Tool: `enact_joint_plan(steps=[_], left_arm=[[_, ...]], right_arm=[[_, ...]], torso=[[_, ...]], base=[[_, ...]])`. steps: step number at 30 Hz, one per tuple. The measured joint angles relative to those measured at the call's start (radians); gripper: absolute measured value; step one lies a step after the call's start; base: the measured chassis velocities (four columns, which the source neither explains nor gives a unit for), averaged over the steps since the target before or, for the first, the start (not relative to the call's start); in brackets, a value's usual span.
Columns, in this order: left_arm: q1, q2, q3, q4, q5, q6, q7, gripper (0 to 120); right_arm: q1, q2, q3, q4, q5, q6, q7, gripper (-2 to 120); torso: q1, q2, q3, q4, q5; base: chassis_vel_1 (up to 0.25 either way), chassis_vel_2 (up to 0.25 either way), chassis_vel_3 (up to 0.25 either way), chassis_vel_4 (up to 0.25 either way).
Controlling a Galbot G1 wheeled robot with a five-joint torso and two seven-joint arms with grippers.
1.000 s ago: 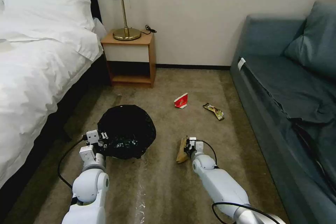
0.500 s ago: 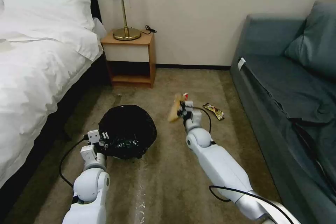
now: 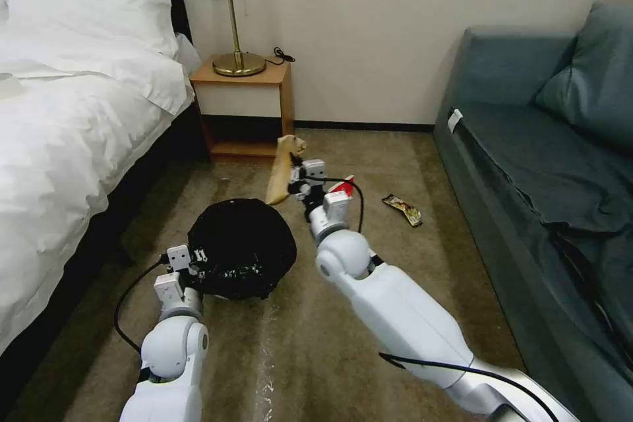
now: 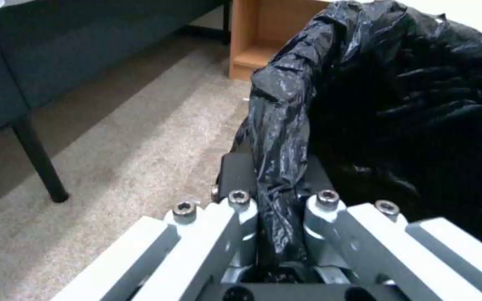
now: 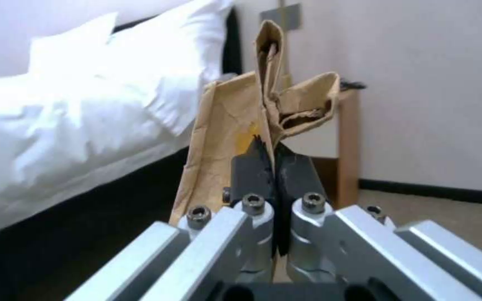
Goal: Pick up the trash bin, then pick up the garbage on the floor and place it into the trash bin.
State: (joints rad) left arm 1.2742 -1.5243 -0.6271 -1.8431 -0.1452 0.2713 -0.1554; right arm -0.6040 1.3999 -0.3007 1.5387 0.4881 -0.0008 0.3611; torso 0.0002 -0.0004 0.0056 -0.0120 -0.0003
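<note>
Right gripper (image 3: 298, 175) pinched shut on the light, floppy paper bag (image 3: 281, 171), just above the bin (image 3: 241, 247); left gripper (image 4: 277, 184) clamps the rim, seemingly firmly.

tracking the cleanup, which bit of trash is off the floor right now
The crumpled brown paper bag: the right gripper is shut on it, up by the trash bin. The red-and-white carton and snack wrapper lie on the carpet.
</note>
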Motion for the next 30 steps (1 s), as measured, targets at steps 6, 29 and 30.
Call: enact_joint_plan(steps=[6,29,30], left_arm=[[0.002,-0.005,0.006,-0.012,0.007,0.000,-0.001,4],[-0.015,-0.038,0.026,-0.002,0.036,0.003,-0.007,4],[-0.015,-0.038,0.026,-0.002,0.036,0.003,-0.007,4]], right_arm=[[-0.022,0.027,-0.050,-0.056,-0.037,0.027,0.000,0],[-0.099,0.043,-0.091,-0.115,-0.124,0.056,-0.007,41],[-0.099,0.043,-0.091,-0.115,-0.124,0.056,-0.007,41]], torso=[[0.000,0.000,0.000,0.0000,0.0000],[0.000,0.000,0.000,-0.0001,0.0001],[0.000,0.000,0.000,-0.0001,0.0001]], base=[[0.000,0.000,0.000,0.000],[0.000,0.000,0.000,0.000],[0.000,0.000,0.000,0.000]])
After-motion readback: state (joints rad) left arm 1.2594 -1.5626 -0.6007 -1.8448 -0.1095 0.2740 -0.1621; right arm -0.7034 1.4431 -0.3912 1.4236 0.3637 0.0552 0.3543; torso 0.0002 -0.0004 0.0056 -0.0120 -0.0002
